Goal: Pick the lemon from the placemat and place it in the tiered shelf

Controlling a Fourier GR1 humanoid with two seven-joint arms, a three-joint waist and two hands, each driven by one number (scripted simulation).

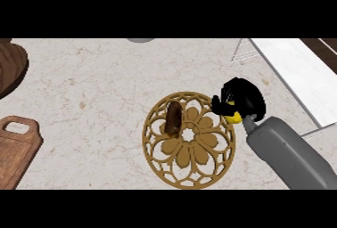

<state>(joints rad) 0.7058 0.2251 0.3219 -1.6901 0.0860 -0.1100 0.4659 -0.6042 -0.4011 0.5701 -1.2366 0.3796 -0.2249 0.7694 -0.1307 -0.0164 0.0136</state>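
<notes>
My right hand [241, 98] hovers at the right rim of the round golden placemat [189, 167], its fingers curled round the yellow lemon [232, 117]. Only a small patch of the lemon shows under the hand. A brown oblong item [174, 118] lies on the left part of the placemat. The white tiered shelf [289, 67] runs along the right side of the counter, beyond the hand. My left hand does not show.
A wooden cutting board [16, 149] lies at the left edge. A dark wooden bowl [10, 64] sits at the upper left. A grey round object [140, 39] peeks in at the top edge.
</notes>
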